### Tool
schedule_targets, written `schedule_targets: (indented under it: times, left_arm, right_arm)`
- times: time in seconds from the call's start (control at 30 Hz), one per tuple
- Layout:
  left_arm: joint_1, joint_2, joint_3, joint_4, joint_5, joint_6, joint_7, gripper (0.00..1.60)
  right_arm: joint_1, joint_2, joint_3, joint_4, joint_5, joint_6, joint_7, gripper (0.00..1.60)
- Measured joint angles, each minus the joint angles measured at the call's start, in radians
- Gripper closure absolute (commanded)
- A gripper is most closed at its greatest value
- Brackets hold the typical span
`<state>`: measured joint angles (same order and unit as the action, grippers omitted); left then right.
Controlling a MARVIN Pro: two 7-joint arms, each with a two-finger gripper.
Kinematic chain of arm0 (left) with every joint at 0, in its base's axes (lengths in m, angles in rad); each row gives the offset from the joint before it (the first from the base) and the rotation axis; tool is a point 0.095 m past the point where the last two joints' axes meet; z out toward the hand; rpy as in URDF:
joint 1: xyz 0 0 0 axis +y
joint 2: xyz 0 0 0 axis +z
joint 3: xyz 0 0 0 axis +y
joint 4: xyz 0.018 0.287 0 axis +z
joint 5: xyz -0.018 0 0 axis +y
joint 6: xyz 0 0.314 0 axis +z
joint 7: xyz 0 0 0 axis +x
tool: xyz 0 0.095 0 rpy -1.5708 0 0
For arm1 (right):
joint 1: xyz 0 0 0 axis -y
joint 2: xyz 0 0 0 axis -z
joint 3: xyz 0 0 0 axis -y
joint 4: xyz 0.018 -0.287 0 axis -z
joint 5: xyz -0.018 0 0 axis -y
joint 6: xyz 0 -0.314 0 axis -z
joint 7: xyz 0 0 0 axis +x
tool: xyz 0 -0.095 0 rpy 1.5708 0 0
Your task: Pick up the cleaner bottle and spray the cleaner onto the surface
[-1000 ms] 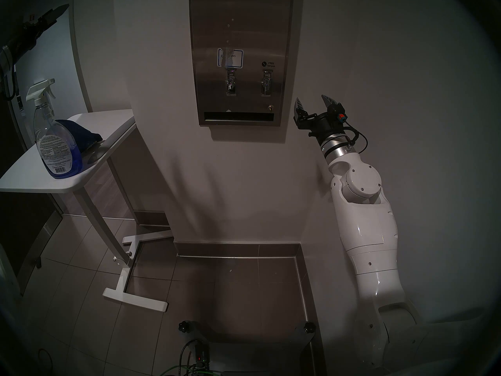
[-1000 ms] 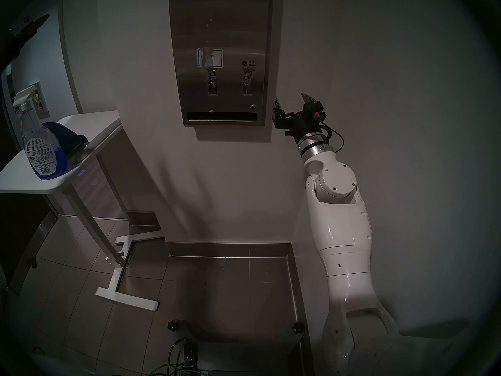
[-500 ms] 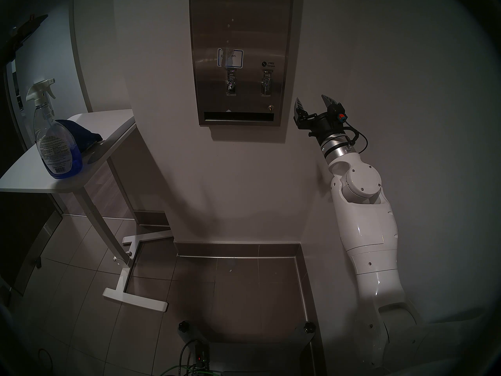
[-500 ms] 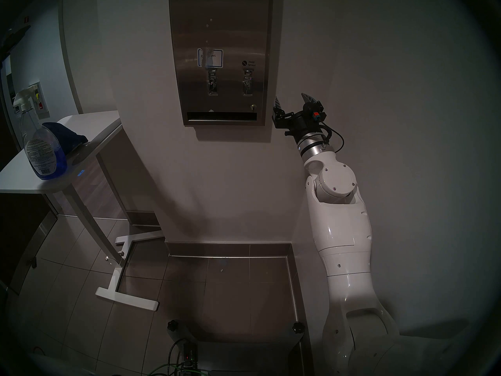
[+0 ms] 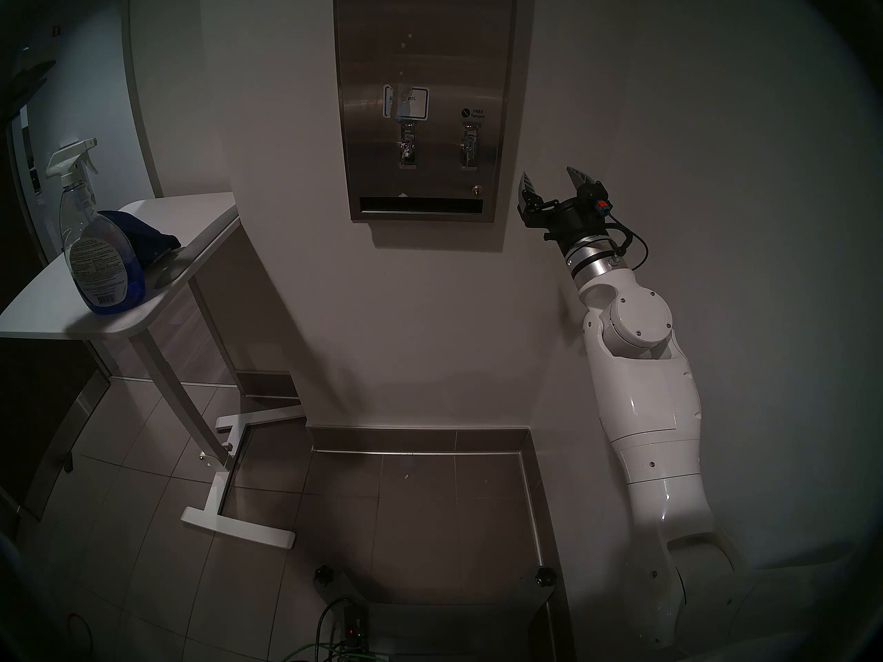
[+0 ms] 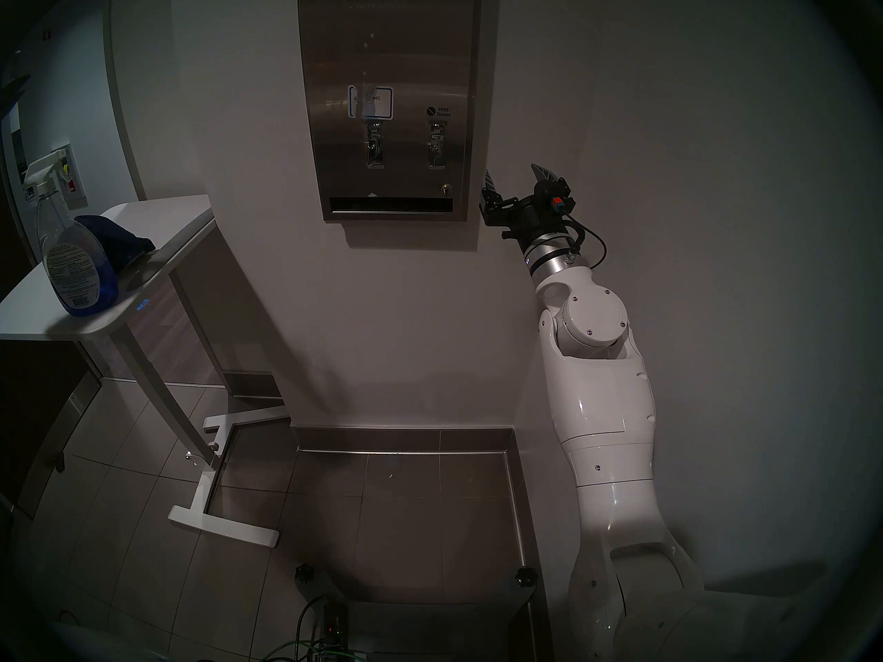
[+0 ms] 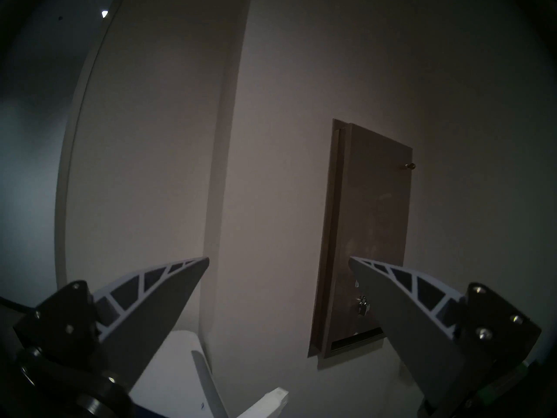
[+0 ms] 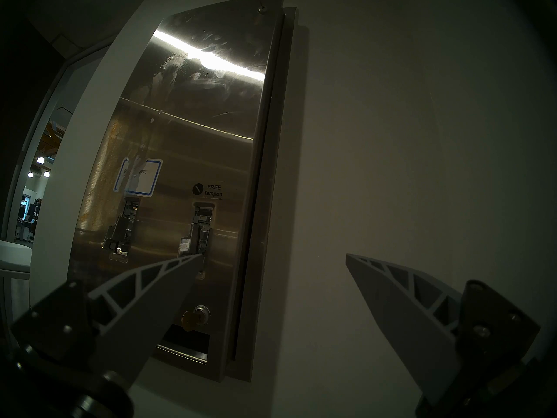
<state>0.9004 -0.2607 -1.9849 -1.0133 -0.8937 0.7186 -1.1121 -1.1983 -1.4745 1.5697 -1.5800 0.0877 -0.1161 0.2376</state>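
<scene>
Upright on the white table (image 5: 57, 312), the clear spray bottle (image 5: 93, 245) of blue cleaner (image 5: 131, 283) stands untouched; both ribbed grippers, left (image 7: 278, 259) and right (image 5: 549, 181), gape empty, only the right one near the brushed-steel dispenser (image 5: 425, 49), seemingly streaked.

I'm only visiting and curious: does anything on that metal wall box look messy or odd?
Yes. The steel dispenser panel shows whitish streaks running down over the blue-bordered sticker, blotting out part of its lettering, with smears higher up. The spray bottle stands upright on the white table, nothing spilled.
</scene>
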Motion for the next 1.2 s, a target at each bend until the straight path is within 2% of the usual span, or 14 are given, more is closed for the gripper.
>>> schedule_targets:
  times: [0.4, 0.67, 0.87, 1.2]
  left_arm:
    - [0.000, 0.029, 0.123, 0.139, 0.002, -0.084, -0.084, 0.00]
    - [-0.006, 0.023, 0.182, 0.180, -0.002, -0.142, -0.140, 0.00]
    - [-0.019, 0.006, 0.217, 0.196, 0.000, -0.231, -0.216, 0.00]
    - [-0.058, -0.041, 0.285, 0.252, 0.019, -0.420, -0.314, 0.00]
  right_arm:
    - [0.000, 0.000, 0.000, 0.000, 0.000, 0.000, 0.000, 0.00]
    - [0.000, 0.000, 0.000, 0.000, 0.000, 0.000, 0.000, 0.00]
    - [0.000, 0.000, 0.000, -0.001, 0.000, 0.000, -0.001, 0.00]
    - [0.000, 0.000, 0.000, -0.001, 0.000, 0.000, -0.001, 0.00]
